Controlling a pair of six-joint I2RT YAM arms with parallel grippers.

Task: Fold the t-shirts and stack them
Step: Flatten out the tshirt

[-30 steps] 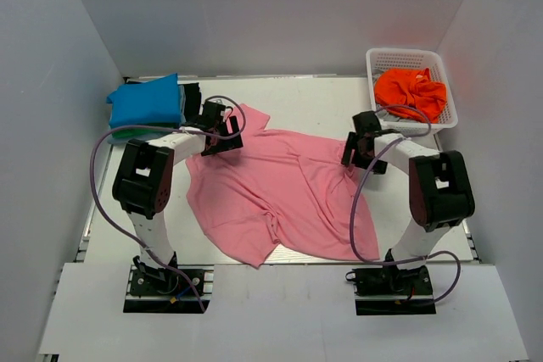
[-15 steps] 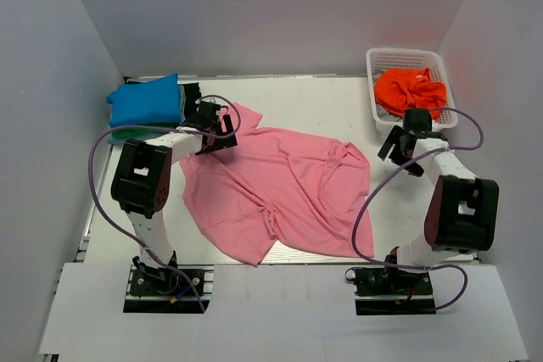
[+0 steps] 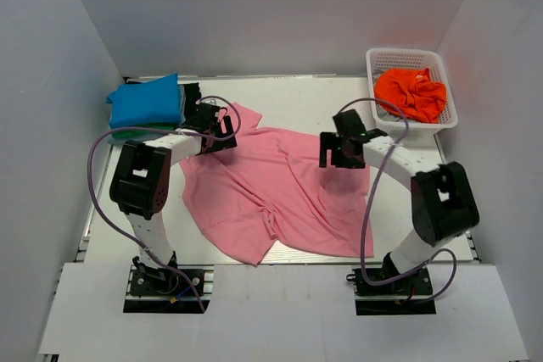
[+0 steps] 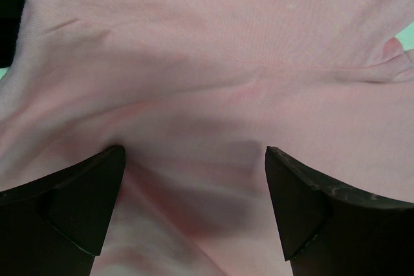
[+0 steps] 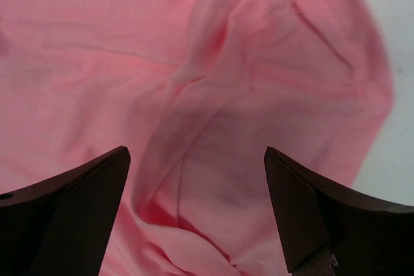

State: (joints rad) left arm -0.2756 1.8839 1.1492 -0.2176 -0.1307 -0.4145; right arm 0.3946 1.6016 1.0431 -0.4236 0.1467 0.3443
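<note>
A light pink t-shirt [image 3: 280, 197] lies spread and rumpled on the white table. My left gripper [image 3: 214, 131] is open over its far left sleeve; pink cloth [image 4: 213, 95] fills the left wrist view between the dark fingers [image 4: 77, 205]. My right gripper [image 3: 339, 152] is open over the shirt's bunched far right part; folds of pink cloth [image 5: 213, 127] lie between its fingers [image 5: 310, 218]. A folded bright blue t-shirt [image 3: 146, 101] sits on a green one [image 3: 127, 132] at the far left. An orange t-shirt [image 3: 411, 93] lies crumpled in the basket.
A white plastic lattice basket [image 3: 405, 58] stands at the far right corner. Grey walls close the table on three sides. Purple cables [image 3: 366, 209] loop beside both arms. A bare table strip [image 3: 314, 95] runs along the back.
My right gripper swung from near the basket back left onto the shirt's right part. The shirt's right edge is bunched inward. My left gripper stayed on the left sleeve.
</note>
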